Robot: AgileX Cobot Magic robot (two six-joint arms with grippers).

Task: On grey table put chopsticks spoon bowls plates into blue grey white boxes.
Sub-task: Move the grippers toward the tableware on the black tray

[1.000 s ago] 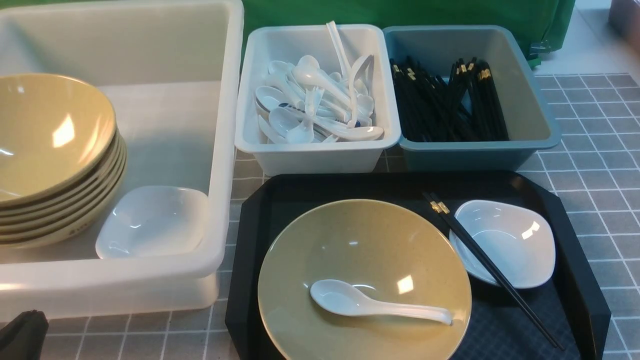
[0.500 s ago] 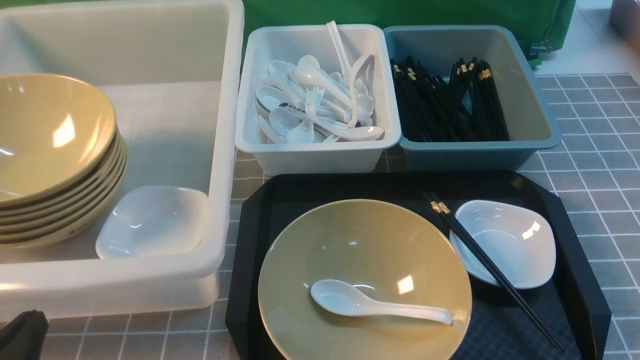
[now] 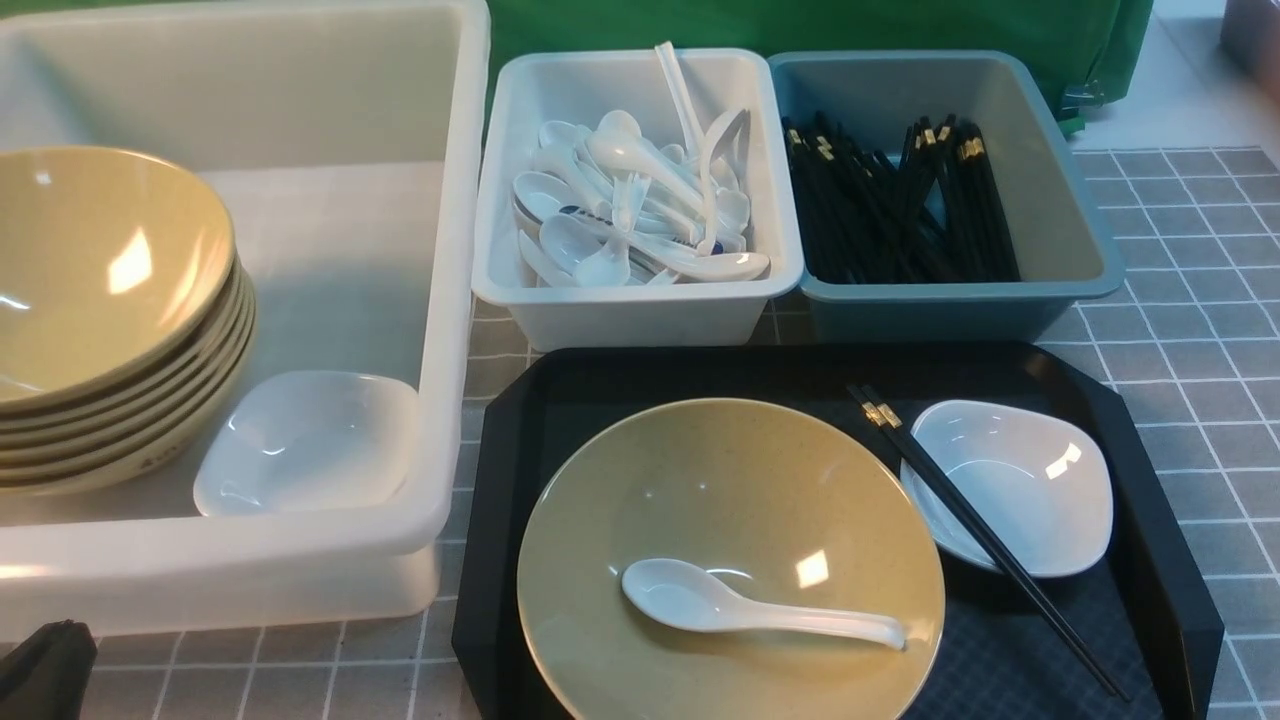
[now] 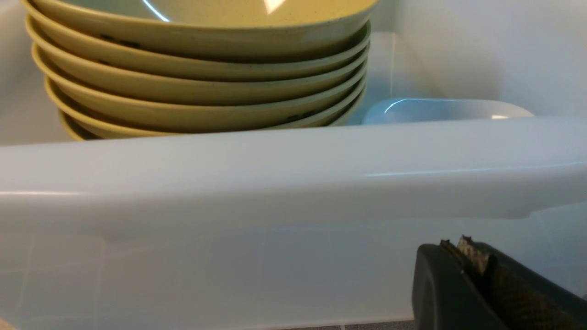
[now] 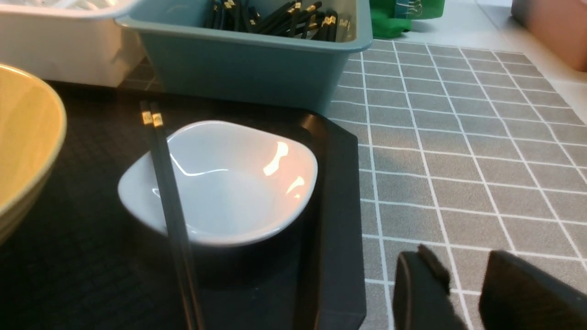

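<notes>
On the black tray a tan bowl holds a white spoon. Beside it, a pair of black chopsticks lies across a white plate. The large white box holds a stack of bowls and a plate. My left gripper is shut and empty, low against that box's front wall. My right gripper is open and empty above the grey table, just off the tray's right edge near the plate.
The grey-white box holds several spoons, and the teal-blue box holds several chopsticks. Both stand just behind the tray. Green cloth hangs at the back. Bare grey table lies right of the tray.
</notes>
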